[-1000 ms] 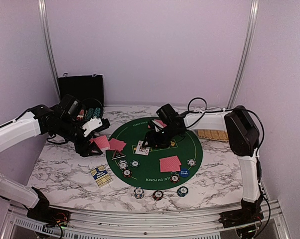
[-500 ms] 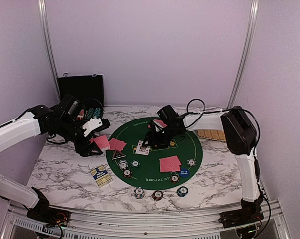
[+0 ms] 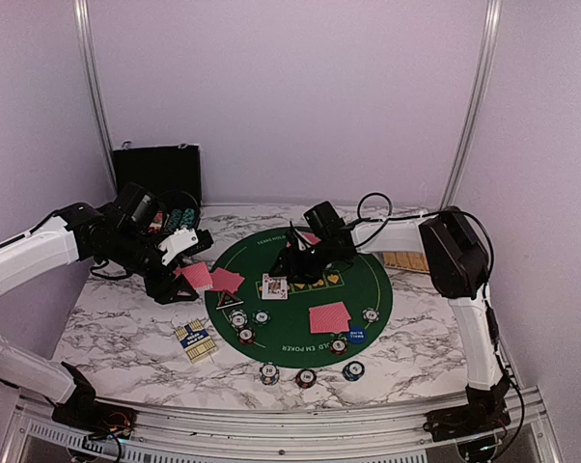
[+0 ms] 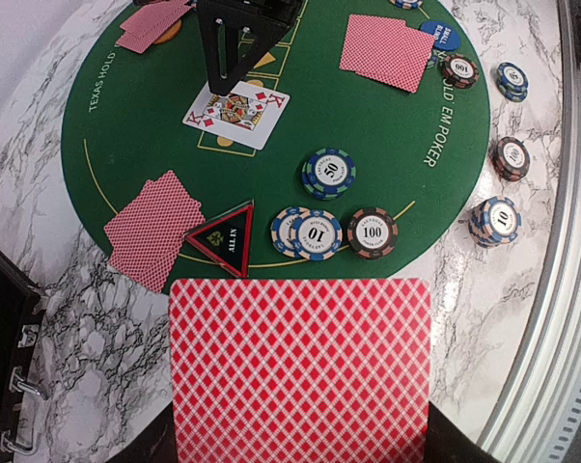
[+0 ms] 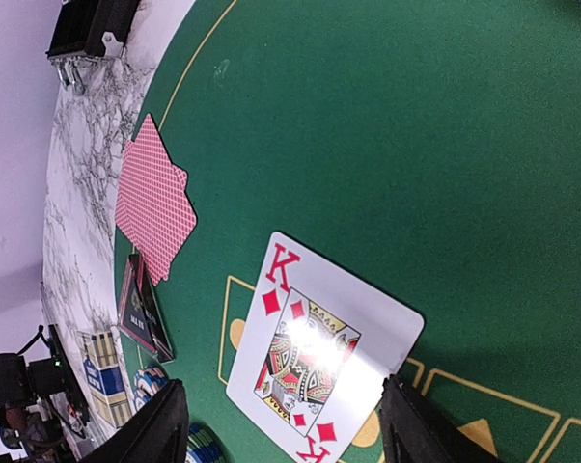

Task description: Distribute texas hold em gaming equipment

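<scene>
Lower edge of held red-backed deck [image 4: 300, 371] and most of black case [image 4: 6, 333] outside left wrist view

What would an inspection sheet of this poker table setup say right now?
Surface: marble-look table with a round green poker mat on it.
Job's things: king of diamonds face up on the mat; face-down red-backed cards; striped chips on the mat, three more on the marble; black triangular button; blue button.
Clutter: black case, tan tray, card box.
Grippers: left fingers shut on a deck of red-backed cards; right fingers open, one either side of the king, not gripping it.
Cables: black cable loops over the right arm.
Surroundings: plain lilac walls; metal rail at the near edge.
</scene>
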Robot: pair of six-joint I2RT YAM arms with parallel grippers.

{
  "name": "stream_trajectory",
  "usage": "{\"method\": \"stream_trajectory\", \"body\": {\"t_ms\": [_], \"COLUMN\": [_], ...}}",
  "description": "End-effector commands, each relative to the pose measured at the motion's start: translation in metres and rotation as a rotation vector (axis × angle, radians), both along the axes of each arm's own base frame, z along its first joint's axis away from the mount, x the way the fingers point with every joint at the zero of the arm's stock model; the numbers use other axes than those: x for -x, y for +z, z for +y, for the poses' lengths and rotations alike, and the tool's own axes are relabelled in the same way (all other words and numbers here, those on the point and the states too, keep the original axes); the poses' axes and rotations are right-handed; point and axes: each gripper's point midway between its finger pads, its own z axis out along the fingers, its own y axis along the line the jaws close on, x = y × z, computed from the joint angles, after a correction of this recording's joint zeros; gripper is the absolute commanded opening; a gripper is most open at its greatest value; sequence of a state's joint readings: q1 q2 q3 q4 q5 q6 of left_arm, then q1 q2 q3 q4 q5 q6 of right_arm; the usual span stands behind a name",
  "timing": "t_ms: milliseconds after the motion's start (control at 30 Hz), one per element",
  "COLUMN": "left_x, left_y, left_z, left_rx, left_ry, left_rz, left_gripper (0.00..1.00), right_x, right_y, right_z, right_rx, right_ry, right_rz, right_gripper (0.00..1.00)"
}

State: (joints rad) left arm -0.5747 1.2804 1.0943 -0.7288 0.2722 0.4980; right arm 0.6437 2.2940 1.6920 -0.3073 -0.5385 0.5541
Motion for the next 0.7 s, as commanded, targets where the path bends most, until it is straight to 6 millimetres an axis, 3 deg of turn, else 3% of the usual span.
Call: {"method": "stream_trajectory", "body": {"t_ms": [0, 167, 367, 500, 667], "left_x": [0.001, 0.000, -0.001, -0.001, -0.002], "left_y": [0.010, 0.010, 0.010, 0.010, 0.009], "left_z": [-0.002, -0.003, -0.003, -0.004, -0.005], "left_rx": [0.031, 0.032, 0.031, 0.032, 0.033], "left_ry": [-0.008, -0.011, -0.011, -0.011, -0.011], "left_rz": [-0.019, -0.015, -0.014, -0.013, -0.009], "left_gripper": [0.00, 0.00, 0.00, 0.00, 0.00], "right_x": [-0.005, -0.006, -0.007, 0.009, 0.043], "right_y": [-0.009, 0.010, 0.084, 0.119, 0.142], "right_z": [0.002, 0.001, 0.005, 0.015, 0.041], "right_rx": [-0.002, -0.012, -0.114, -0.189, -0.271], "right_ry": [-0.014, -0.011, -0.013, 0.025, 0.102], "right_rz": [0.018, -0.015, -0.131, -0.152, -0.115], "right_gripper": [0.67, 0.67, 0.82, 0.90, 0.94]}}
